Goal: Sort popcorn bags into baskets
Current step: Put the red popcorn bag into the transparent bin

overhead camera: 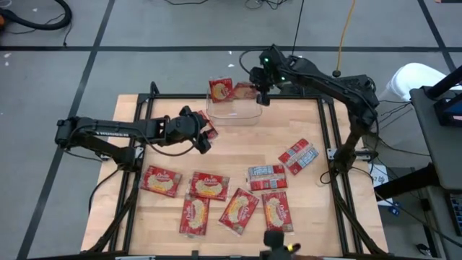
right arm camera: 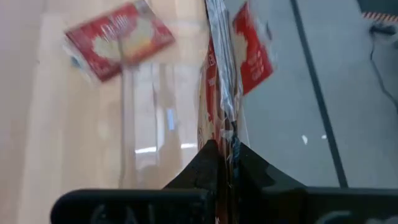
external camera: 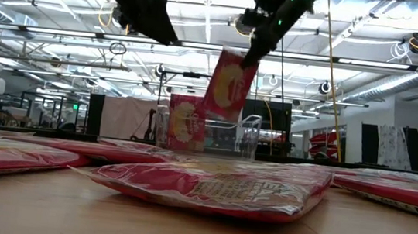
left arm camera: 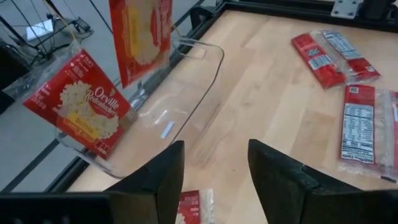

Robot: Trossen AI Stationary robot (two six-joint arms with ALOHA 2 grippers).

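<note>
The clear bin [overhead camera: 234,110] stands at the table's far edge. One red popcorn packet [overhead camera: 220,89] stands in it on its lower edge and leans on the bin's wall [left arm camera: 78,102]. My right gripper [overhead camera: 261,95] is over the bin's right part, shut on a second packet [external camera: 228,84]. My left gripper [overhead camera: 206,131] is open, just near and left of the bin [left arm camera: 214,165]. A packet [left arm camera: 194,208] shows under its fingers, and I see no touch. Several more packets [overhead camera: 209,186] lie flat on the table's near half. My right gripper pinches the packet's upper edge [right arm camera: 222,134] between its two fingers, coming from above and pointing down. The packet hangs below the fingers, tilted, its picture side toward the near edge [left arm camera: 140,34]. It is lifted clear over the bin, its lower end about level with the rim.
Two packets with printed backs [overhead camera: 298,155] lie right of the table's middle, and one more [overhead camera: 267,175] lies beside them. The near row [overhead camera: 238,209] runs along the near edge. Bare wood lies between the bin and these packets. A black frame [overhead camera: 325,130] borders the table.
</note>
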